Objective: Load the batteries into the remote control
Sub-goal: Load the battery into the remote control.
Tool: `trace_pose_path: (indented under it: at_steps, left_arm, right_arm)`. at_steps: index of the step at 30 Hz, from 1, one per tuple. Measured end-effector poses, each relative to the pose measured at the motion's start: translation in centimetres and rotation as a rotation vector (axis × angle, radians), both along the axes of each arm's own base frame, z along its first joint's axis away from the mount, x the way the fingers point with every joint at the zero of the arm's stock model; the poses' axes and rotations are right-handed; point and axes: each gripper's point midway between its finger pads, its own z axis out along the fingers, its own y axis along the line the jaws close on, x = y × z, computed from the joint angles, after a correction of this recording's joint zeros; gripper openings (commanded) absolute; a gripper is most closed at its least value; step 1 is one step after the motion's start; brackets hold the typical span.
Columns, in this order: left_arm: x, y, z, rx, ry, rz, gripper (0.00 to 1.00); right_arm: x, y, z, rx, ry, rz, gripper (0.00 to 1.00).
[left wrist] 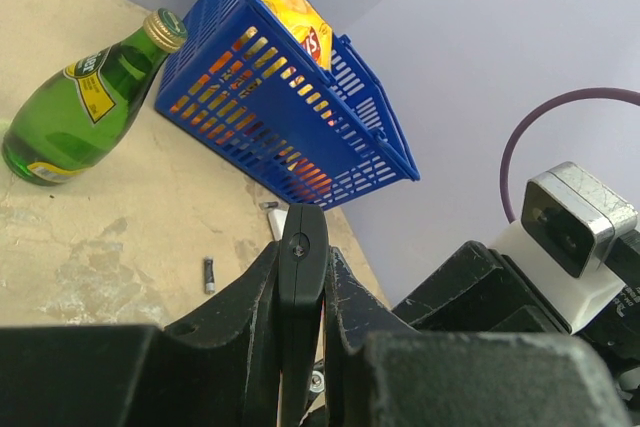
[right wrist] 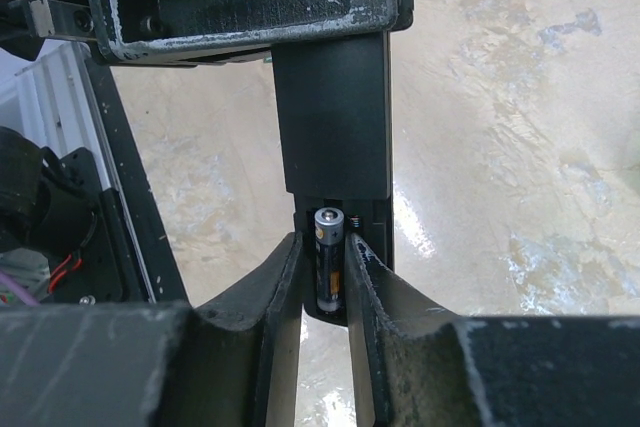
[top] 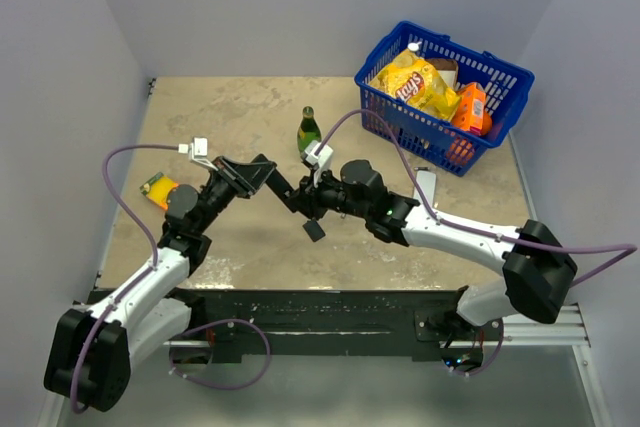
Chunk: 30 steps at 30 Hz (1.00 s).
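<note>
My left gripper (left wrist: 304, 267) is shut on one end of the slim black remote control (left wrist: 302, 237) and holds it above the table (top: 290, 193). The remote's back is uncovered in the right wrist view (right wrist: 335, 117), with one dark-and-silver battery (right wrist: 330, 257) lying in the open compartment. My right gripper (right wrist: 323, 245) straddles that battery, its fingers slightly apart with a thin gap on the left side. A second battery (left wrist: 209, 275) lies loose on the table. A small black cover piece (top: 314, 231) sits below the two grippers.
A green bottle (top: 308, 133) stands behind the grippers. At the back right is a blue basket (top: 420, 132) with snack packs. A flat white device (top: 426, 187) lies in front of it. An orange and yellow item (top: 158, 190) lies at the left.
</note>
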Motion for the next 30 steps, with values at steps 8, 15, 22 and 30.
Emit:
trace_pose_path:
  at_steps: [8,15,22,30]
  left_arm:
    - [0.3,-0.1,-0.3,-0.034,0.023,-0.002,0.00]
    - [0.3,0.0,-0.3,-0.041,0.022,0.001,0.00]
    - [0.3,0.0,0.0,-0.055,0.020,-0.003,0.00]
    - [0.1,-0.1,1.3,-0.104,-0.004,-0.013,0.00]
  right_arm:
    - [0.1,0.0,-0.1,0.001,0.011,-0.018,0.33]
    - [0.0,0.1,0.1,0.007,0.014,-0.017,0.47]
    - [-0.2,0.0,0.9,0.010,0.007,-0.020,0.63]
    - [-1.2,-0.1,3.4,0.029,-0.003,0.002,0.83]
